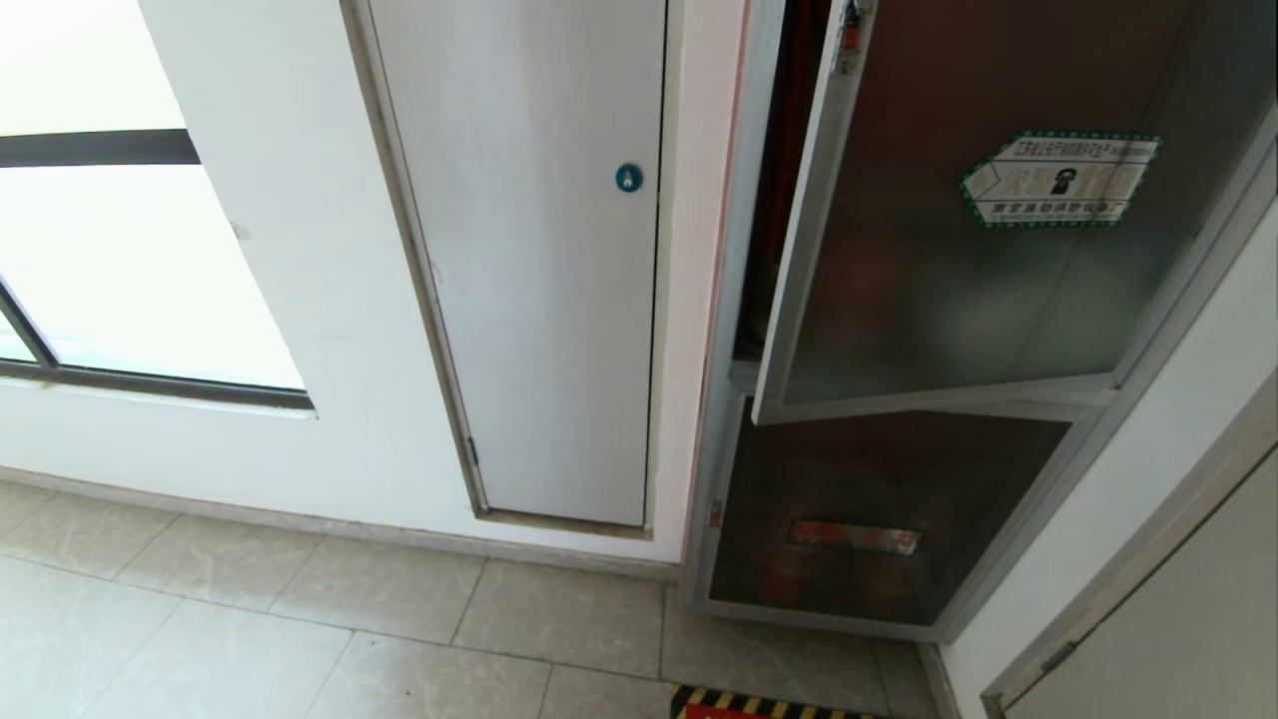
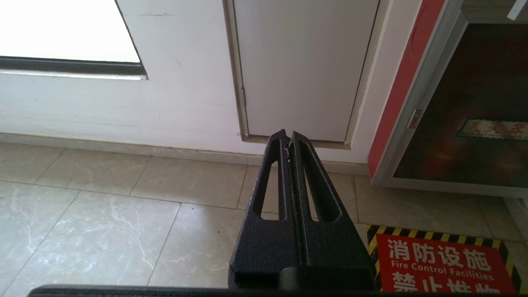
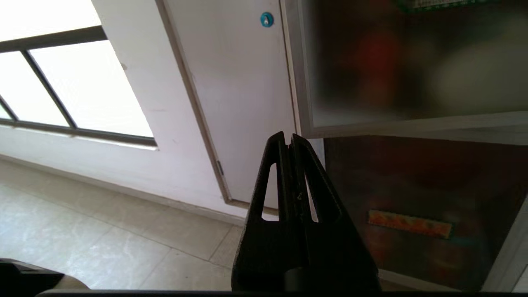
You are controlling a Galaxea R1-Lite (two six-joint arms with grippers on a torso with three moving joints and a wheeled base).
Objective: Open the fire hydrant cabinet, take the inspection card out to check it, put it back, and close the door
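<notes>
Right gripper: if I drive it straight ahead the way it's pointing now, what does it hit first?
Probably the door: the shut right gripper points at the lower corner of its latch edge, where it stands ajar from the fire hydrant cabinet. Depth is unclear; it might slip past to the white panel.

The head camera looks down and forward at the wall from some way back, taking in the white panel (image 1: 544, 300), the door (image 1: 998, 230) ajar and the floor tiles (image 1: 250, 639); neither end effector shows in it. The left wrist camera sits low behind the left end effector (image 2: 288, 138), facing the panel's foot past its closed tips. The right wrist camera rides higher and nearer behind the right end effector (image 3: 288, 140), with the door's lower corner just beyond its closed tips. All three views share the panel.
</notes>
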